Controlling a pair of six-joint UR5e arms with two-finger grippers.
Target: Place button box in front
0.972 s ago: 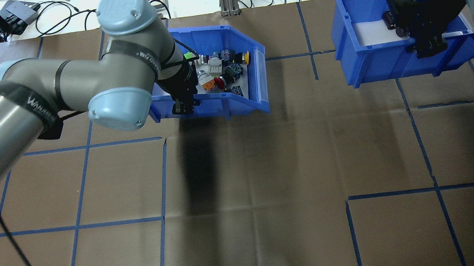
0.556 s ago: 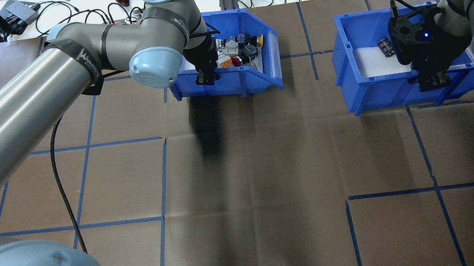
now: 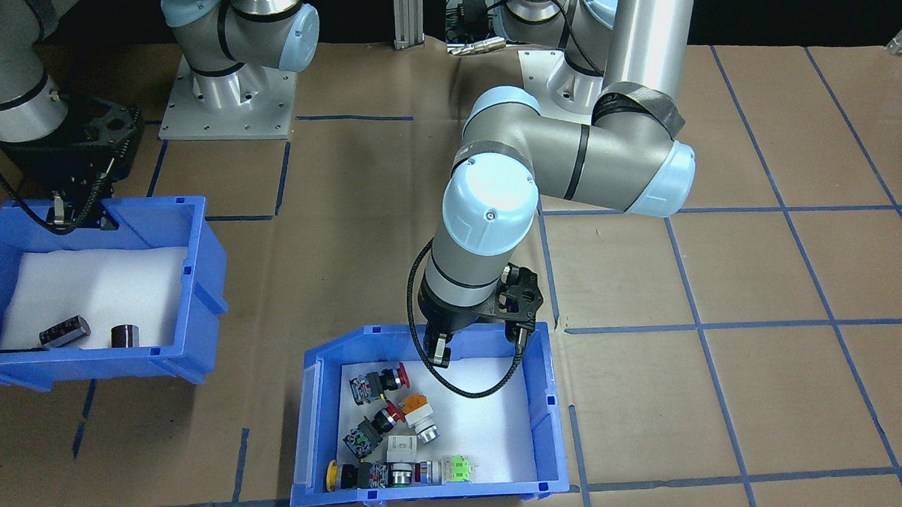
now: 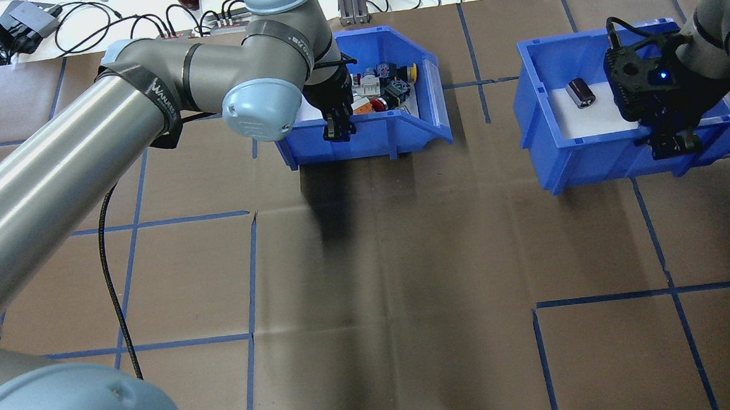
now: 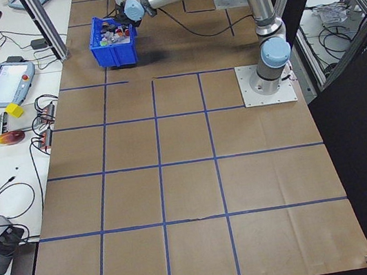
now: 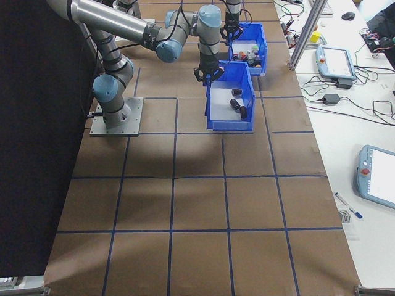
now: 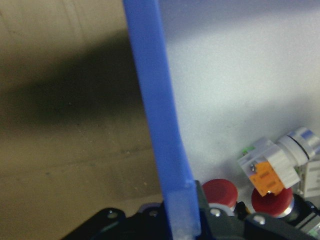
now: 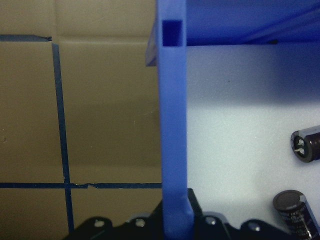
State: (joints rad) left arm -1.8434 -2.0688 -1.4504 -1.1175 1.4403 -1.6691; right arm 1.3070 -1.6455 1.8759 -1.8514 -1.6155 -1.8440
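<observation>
Bench: brown paper surface marked off in squares by blue tape.

Right gripper: nearer the robot than the other; jaws pinched on the near wall of the second blue bin. The right wrist view shows that wall running straight between the jaws.

Second blue bin: on the robot's right; white foam liner; dark cylinders lie on the foam.

Left gripper: jaws pinched on the near wall of the button box. The left wrist view shows the blue wall edge clamped between them.

Button box: blue sloped-front bin, white foam liner, at the far side of the bench, close to the bench's far edge, ahead of the robot and slightly to its left. Well apart from the second blue bin. Whether it rests on the paper or hangs just above cannot be told.

Contents: push-button switches with red, orange, yellow and green parts, heaped toward the sloped front end; the other end is bare foam.
</observation>
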